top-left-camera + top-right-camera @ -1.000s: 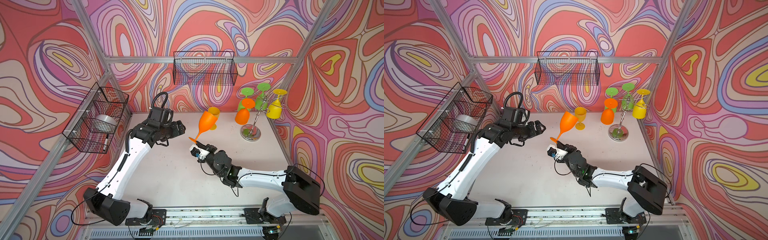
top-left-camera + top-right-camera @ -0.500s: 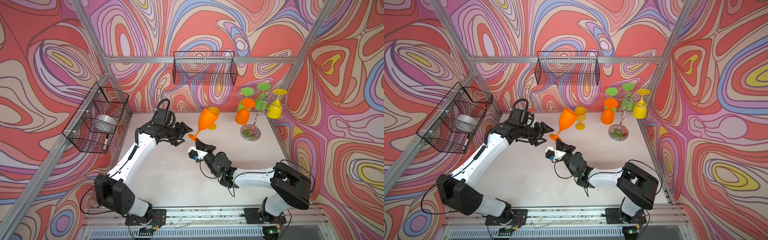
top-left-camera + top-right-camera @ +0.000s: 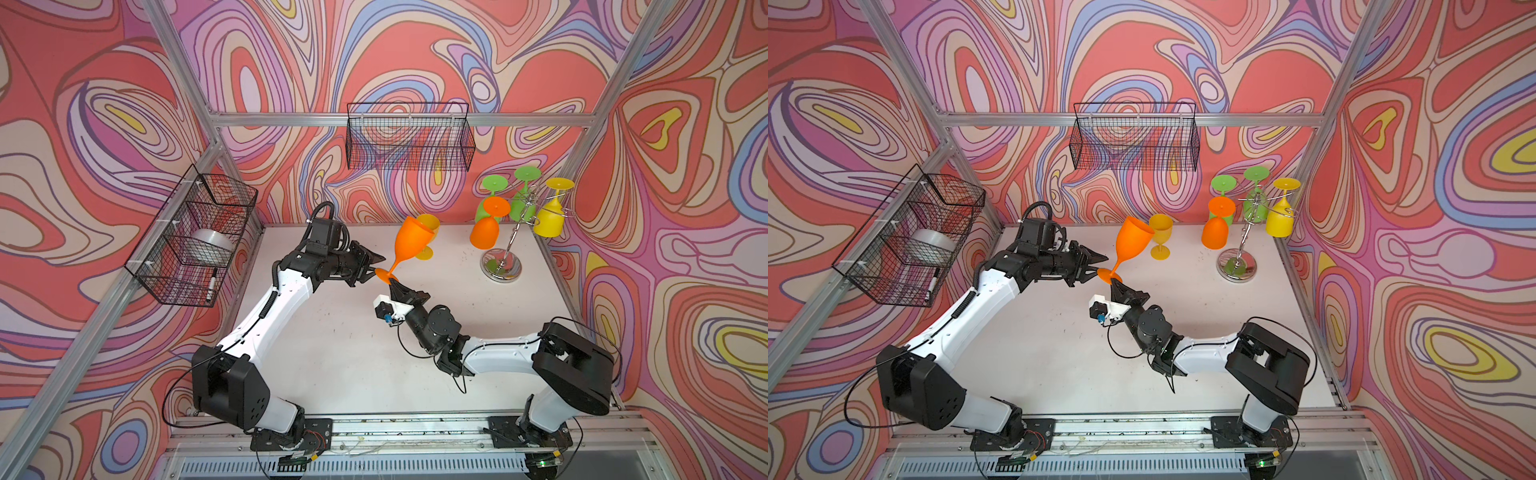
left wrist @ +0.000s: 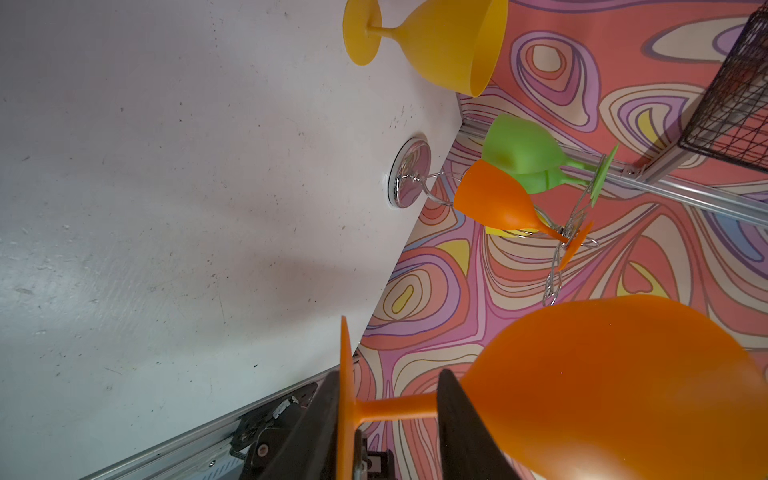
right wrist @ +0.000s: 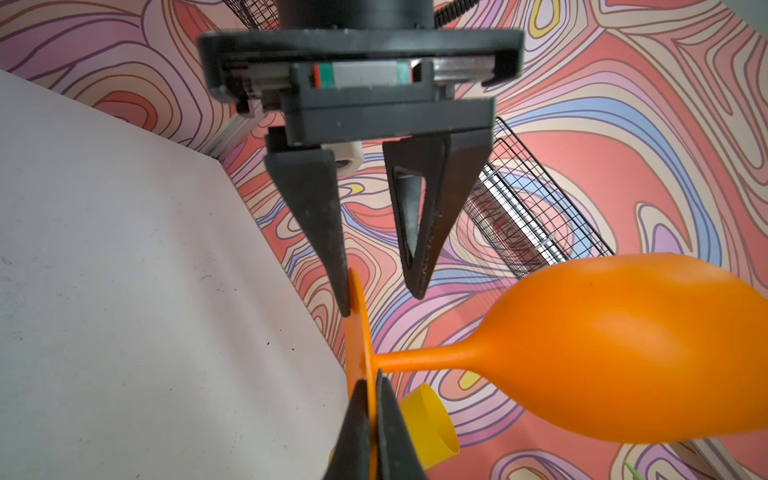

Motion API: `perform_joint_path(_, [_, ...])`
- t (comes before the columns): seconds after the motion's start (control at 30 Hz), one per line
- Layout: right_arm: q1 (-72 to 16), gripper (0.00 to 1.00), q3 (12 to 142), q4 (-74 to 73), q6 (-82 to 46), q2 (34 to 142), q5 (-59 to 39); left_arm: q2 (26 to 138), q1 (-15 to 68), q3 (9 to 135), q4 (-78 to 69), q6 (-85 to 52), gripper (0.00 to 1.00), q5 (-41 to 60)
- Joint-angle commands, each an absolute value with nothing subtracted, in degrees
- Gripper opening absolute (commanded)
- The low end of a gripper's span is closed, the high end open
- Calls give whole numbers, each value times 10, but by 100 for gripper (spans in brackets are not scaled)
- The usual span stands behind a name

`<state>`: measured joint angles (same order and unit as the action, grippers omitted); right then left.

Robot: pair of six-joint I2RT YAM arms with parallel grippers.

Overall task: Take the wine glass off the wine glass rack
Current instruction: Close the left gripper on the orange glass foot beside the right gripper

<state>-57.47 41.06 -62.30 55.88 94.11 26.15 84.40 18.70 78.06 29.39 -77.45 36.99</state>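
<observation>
Wine glass: opaque orange, tulip bowl, thin stem, flat round foot. It was off the wine glass rack, tilted in the air over the desk, toward the back. Right gripper jaws were clamped on the foot's rim. Left gripper jaws stood narrow, straddling the foot: one fingertip touching it, the other apart on the stem side. Yellow glass stood just behind the bowl. Rack sat well right, near the desk edge; bare desk in front.

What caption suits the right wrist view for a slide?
Right gripper pinches the orange wine glass by its foot; left gripper jaws straddle that foot, not yet closed.
</observation>
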Motion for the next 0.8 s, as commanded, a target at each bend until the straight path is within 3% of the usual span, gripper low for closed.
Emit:
perform_joint_path(0.0, [-578,0,420,-638,553,942,254,832,183,770,257,-800,18,386])
perform_joint_path(0.07, [-577,0,420,-631,554,939,253,827,184,761,255,-797,6,384])
perform_joint_path(0.13, [-577,0,423,-620,553,936,250,821,183,747,247,-797,0,382])
perform_joint_path(0.4, [-578,0,435,-607,542,936,251,826,176,734,222,-773,0,396])
perform_joint_path(0.63, [-578,0,441,-572,505,918,249,829,161,690,113,-774,0,426])
perform_joint_path(0.7, [-577,7,446,-551,489,911,248,831,157,683,101,-771,0,429])
perform_joint_path(0.77, [-577,25,448,-540,469,907,247,831,154,678,96,-766,0,427])
